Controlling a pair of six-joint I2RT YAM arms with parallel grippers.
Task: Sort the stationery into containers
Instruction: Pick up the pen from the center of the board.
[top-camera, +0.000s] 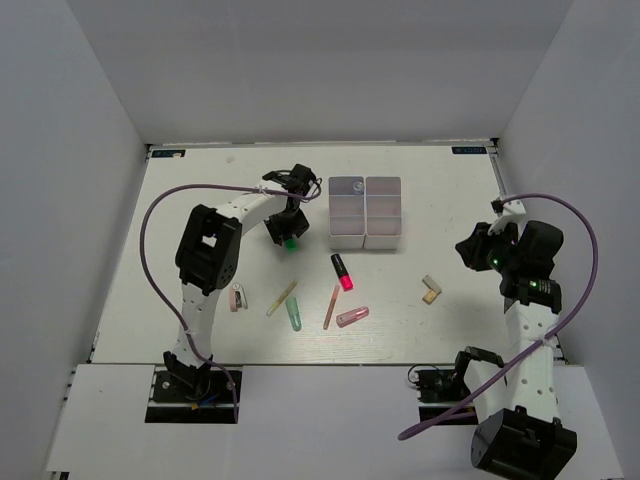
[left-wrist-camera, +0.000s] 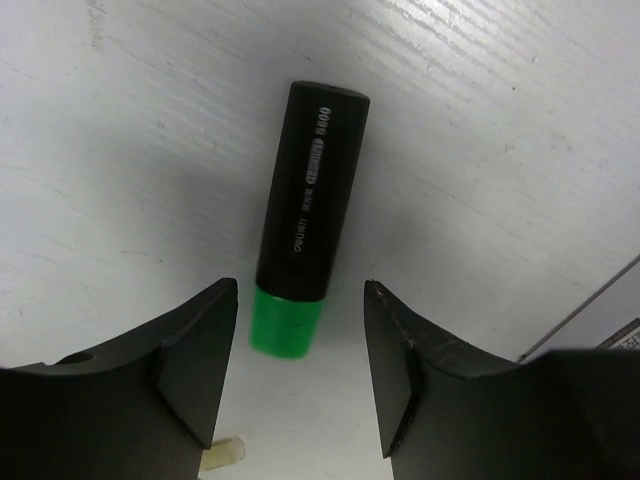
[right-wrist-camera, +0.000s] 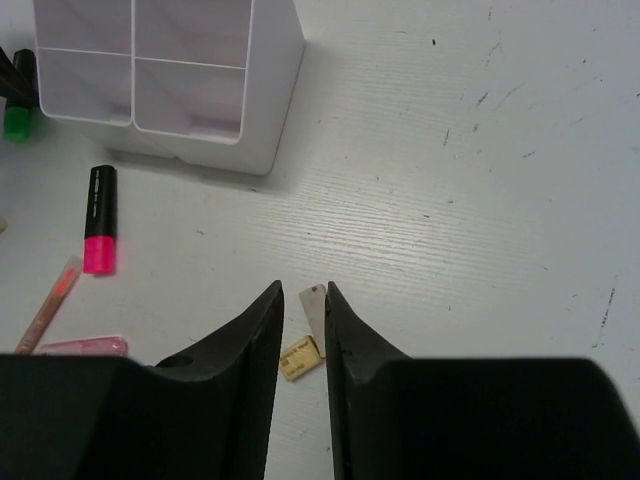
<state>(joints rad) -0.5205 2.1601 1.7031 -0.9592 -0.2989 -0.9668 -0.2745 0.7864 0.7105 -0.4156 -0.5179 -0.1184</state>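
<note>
A black marker with a green cap (left-wrist-camera: 310, 200) lies flat on the table, just left of the white organiser (top-camera: 365, 240). My left gripper (left-wrist-camera: 300, 300) is open over the marker's cap end, fingers on either side and not touching it; in the top view the left gripper (top-camera: 290, 232) hides most of that marker. My right gripper (right-wrist-camera: 303, 288) hangs well above the table, its jaws close together with a narrow gap and nothing held. Through the gap shows the beige block (right-wrist-camera: 305, 355) lying on the table; the top view has the block (top-camera: 432, 290) left of the right gripper (top-camera: 468, 250).
A black marker with a pink cap (top-camera: 342, 272), an orange stick (top-camera: 332, 306), a pink tube (top-camera: 352, 316), a green tube (top-camera: 294, 316) and a yellowish stick (top-camera: 282, 298) lie in front of the organiser. A small pale item (top-camera: 236, 298) sits by the left arm.
</note>
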